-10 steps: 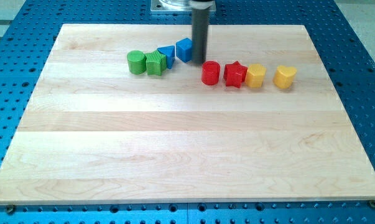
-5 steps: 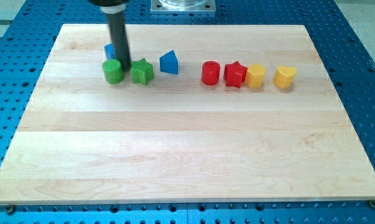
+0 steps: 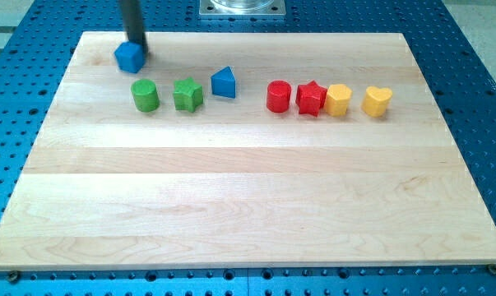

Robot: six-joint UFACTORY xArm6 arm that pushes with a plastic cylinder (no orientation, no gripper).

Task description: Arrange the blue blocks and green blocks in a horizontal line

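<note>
My tip stands at the view's upper left, touching the top right of a blue cube-like block. Below and to the right, a green cylinder, a green star-shaped block and a blue triangular block lie roughly in a row across the board. The blue cube sits above and left of that row, near the board's top edge.
To the right a row holds a red cylinder, a red star, a yellow block and a yellow heart-shaped block. The wooden board lies on a blue perforated table. A metal mount sits at the top centre.
My tip moved from the board's top middle to the upper left. The blue cube went left past the green blocks and up. The green cylinder and green star shifted left; the blue triangle stands apart.
</note>
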